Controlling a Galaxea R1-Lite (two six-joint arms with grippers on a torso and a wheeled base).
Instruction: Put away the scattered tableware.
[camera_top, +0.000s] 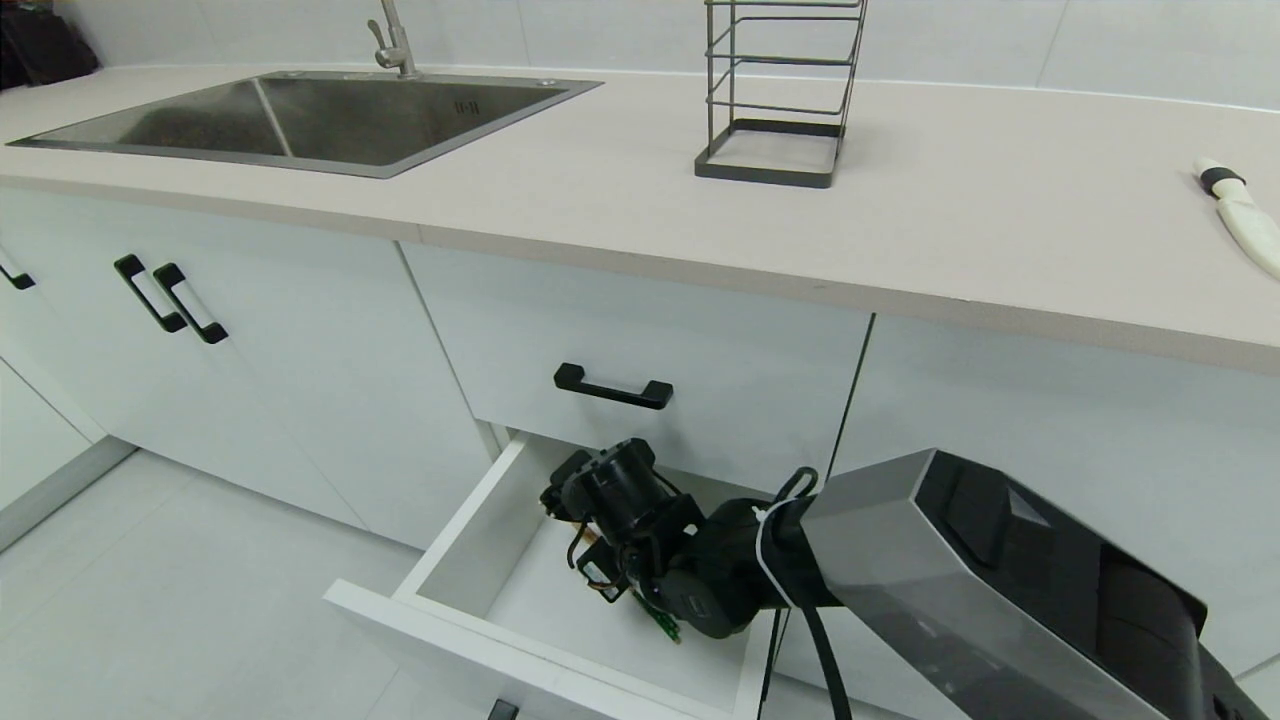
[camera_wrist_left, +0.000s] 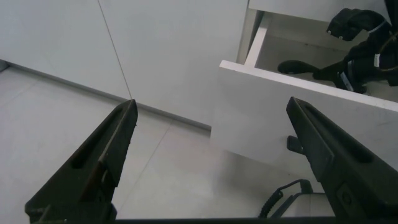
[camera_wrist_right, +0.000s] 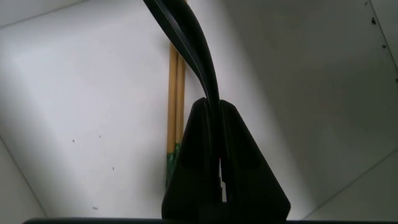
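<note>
left gripper (camera_wrist_left: 211, 106): jaws wide apart, nothing between them, positioned above the floor tiles in front of the open drawer (camera_top: 480, 540). right gripper (camera_wrist_right: 213, 109): inside the drawer, fingers clamped on the handle of a black spoon (camera_wrist_right: 186, 37). pair of wooden chopsticks (camera_wrist_right: 176, 106): lying flat on the drawer floor, beside the spoon handle. countertop (camera_top: 1000, 200) above: wire rack (camera_top: 770, 170) upright near the middle, sink (camera_top: 330, 120) with faucet (camera_top: 395, 40) to the left, white-handled utensil (camera_top: 1245, 215) at the right edge.
</note>
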